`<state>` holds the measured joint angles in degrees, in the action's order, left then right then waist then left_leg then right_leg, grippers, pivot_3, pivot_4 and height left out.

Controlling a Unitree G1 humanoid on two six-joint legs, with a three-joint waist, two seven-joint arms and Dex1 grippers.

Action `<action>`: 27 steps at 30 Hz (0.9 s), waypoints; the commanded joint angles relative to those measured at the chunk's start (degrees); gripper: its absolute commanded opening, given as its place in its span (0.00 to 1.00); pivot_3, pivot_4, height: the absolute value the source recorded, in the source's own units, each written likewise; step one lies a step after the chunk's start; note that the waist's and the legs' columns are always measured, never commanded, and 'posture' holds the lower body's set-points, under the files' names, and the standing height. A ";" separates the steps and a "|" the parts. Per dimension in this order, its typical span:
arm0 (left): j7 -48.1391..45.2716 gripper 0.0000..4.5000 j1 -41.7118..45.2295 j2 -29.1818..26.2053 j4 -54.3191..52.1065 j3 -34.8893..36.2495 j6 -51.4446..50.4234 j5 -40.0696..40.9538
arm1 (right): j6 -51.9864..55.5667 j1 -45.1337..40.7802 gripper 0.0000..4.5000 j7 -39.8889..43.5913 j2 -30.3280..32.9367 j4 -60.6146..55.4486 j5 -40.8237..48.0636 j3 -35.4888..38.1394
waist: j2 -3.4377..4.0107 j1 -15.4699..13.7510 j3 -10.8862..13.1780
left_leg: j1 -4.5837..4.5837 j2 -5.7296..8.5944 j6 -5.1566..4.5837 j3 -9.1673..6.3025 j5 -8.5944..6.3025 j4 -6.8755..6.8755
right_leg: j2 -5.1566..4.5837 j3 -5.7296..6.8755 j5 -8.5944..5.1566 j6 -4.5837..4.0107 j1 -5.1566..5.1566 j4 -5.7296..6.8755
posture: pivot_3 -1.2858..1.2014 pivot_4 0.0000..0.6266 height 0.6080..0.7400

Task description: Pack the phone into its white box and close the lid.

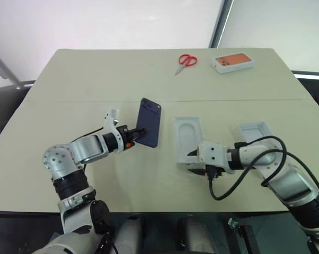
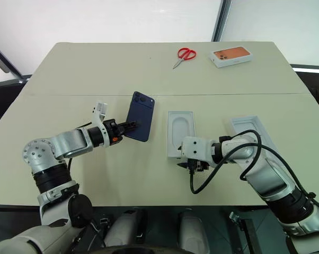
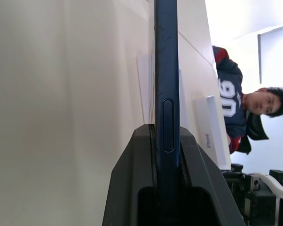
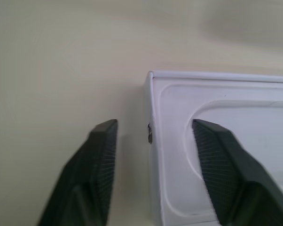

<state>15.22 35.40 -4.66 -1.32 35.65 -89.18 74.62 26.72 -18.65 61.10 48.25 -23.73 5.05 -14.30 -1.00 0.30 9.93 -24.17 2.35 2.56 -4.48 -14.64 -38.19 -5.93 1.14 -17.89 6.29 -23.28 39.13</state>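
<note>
My left gripper (image 1: 134, 133) is shut on the lower edge of the dark navy phone (image 1: 149, 121) and holds it tilted above the table, left of centre. The left wrist view looks along the phone (image 3: 166, 56) edge-on, clamped between both fingers. At centre lies the white box's open base with an oval recess (image 1: 187, 142). My right gripper (image 1: 193, 163) is open at the base's near end, one finger on either side of the base's corner wall (image 4: 151, 127). The lid (image 1: 253, 132) lies open side up to the right of it. The white box is in view.
Red scissors (image 1: 186, 62) and a white box with an orange phone picture (image 1: 232, 61) lie at the far side of the table. A black cable (image 1: 239, 180) loops off my right arm. A person (image 3: 240, 103) shows beyond the table in the left wrist view.
</note>
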 commanded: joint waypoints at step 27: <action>26.76 0.00 -0.03 6.72 8.60 -32.24 26.02 27.80 | 0.17 0.01 0.55 -2.36 5.36 3.77 5.34 11.54 | -0.02 -1.03 0.00 | 0.02 0.04 -0.09 0.14 -0.04 -0.06 | -0.01 -0.19 0.00 0.00 0.02 -0.01 | 0.52 0.24 0.68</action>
<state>43.79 33.74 1.78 8.24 4.44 -63.14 102.45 27.66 -18.45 59.20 52.70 -19.68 10.32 -5.11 -1.01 -0.73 9.92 -24.16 2.40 2.47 -4.34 -14.68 -38.25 -5.93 0.95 -17.89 6.29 -23.25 39.13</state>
